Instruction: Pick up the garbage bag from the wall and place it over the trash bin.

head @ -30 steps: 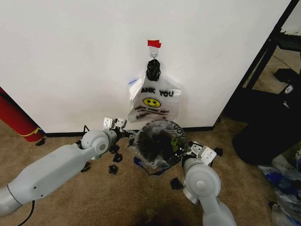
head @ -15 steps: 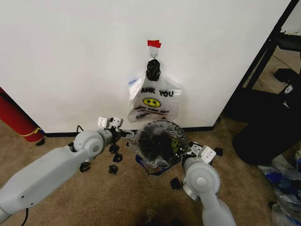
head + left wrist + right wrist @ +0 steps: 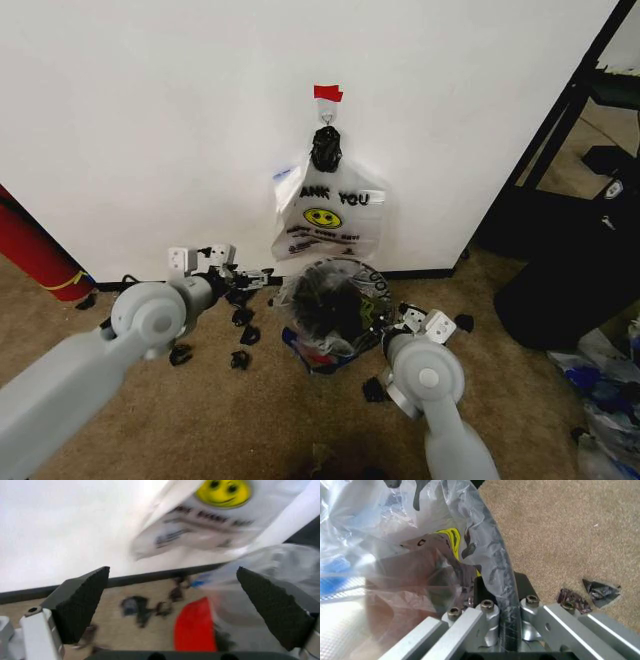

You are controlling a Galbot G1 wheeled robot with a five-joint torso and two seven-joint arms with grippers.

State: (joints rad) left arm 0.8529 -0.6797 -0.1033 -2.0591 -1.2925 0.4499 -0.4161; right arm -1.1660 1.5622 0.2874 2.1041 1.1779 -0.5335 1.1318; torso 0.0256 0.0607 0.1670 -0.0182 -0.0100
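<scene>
Crinkly clear plastic, the garbage bag [image 3: 330, 310], now drapes over the trash bin [image 3: 345, 275] on the carpet below the wall [image 3: 150, 120]. The left gripper [image 3: 175, 607] has backed away to the bin's left since a second ago, its pads spread wide and empty. The right gripper [image 3: 502, 624] still pinches the bin's rim with bag film over it. To me the left side looks released, so the covering seems nearly finished.

Smiley bag [image 3: 325, 215] on hook, red roll [image 3: 35, 250], black scraps [image 3: 242, 338]
</scene>
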